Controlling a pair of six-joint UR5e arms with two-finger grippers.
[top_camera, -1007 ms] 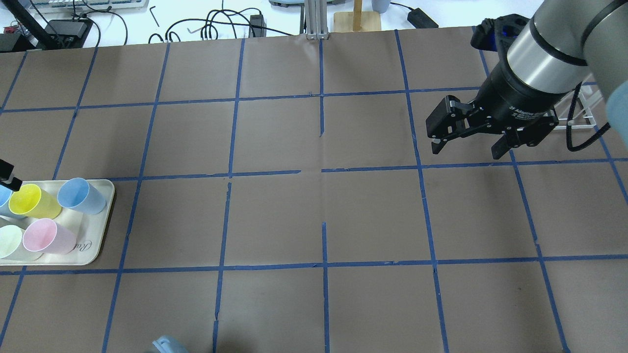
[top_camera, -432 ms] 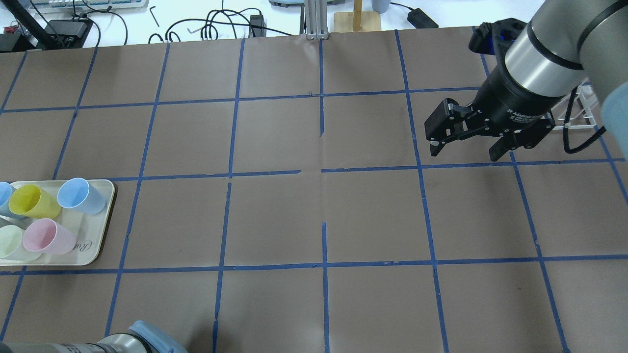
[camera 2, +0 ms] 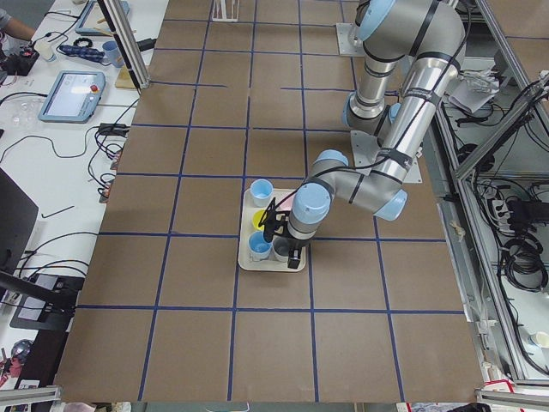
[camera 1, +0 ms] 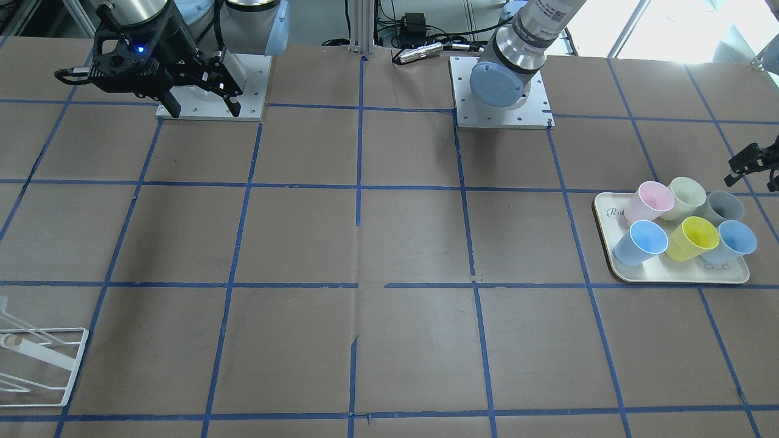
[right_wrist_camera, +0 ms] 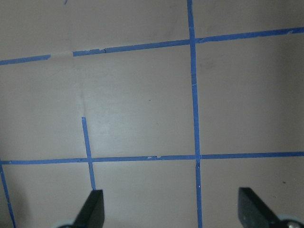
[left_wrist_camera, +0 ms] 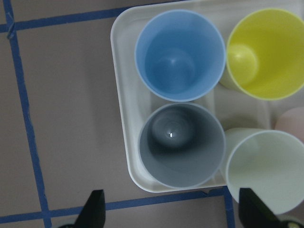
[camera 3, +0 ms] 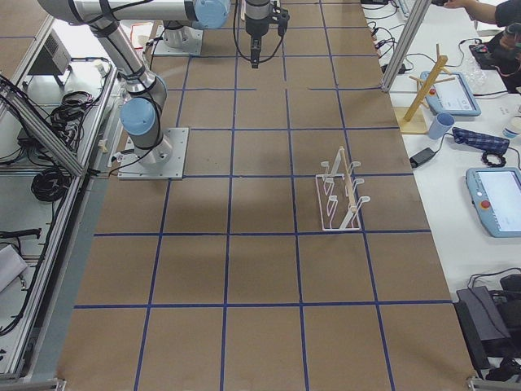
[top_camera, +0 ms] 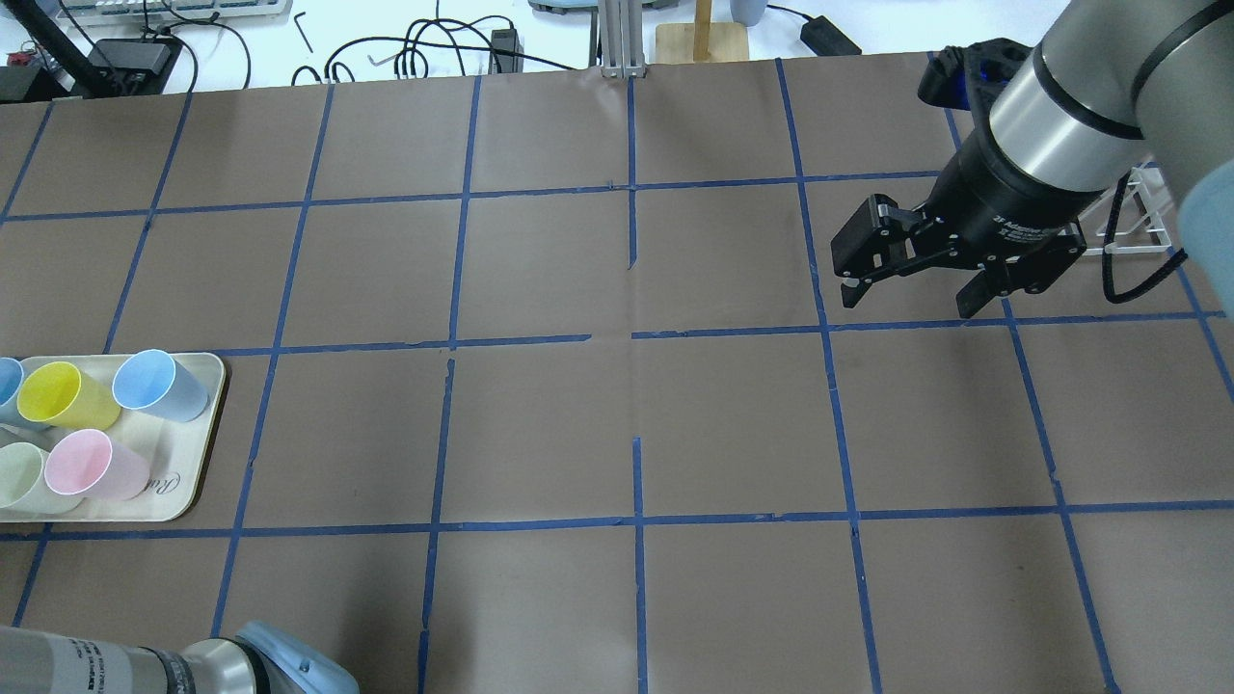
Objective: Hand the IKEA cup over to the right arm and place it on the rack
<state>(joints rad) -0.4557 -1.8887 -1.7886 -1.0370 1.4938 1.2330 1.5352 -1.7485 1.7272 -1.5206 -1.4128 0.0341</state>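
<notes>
The IKEA cup (camera 1: 724,207) is a grey tumbler standing upright at a corner of the cream tray (camera 1: 669,277). In the left wrist view the cup (left_wrist_camera: 182,145) lies straight below, between the finger lines. My left gripper (left_wrist_camera: 173,213) is open and empty above that tray corner; it shows at the front view's right edge (camera 1: 753,163). My right gripper (top_camera: 906,294) is open and empty, hovering over bare table at the top left in the front view (camera 1: 202,108). The white wire rack (camera 1: 36,359) stands behind the right arm, partly hidden in the overhead view (top_camera: 1147,226).
On the tray also stand two blue cups (camera 1: 642,242), a yellow cup (camera 1: 694,238), a pink cup (camera 1: 650,201) and a pale green cup (camera 1: 684,196), packed close to the grey one. The left arm's elbow (top_camera: 280,660) juts in at the table's near edge. Cables and a wooden stand (top_camera: 702,34) lie beyond the far edge.
The left gripper's tip has left the overhead view at the tray's left edge, and the left elbow has swung in at the bottom left. The right gripper has shifted slightly, still open.
</notes>
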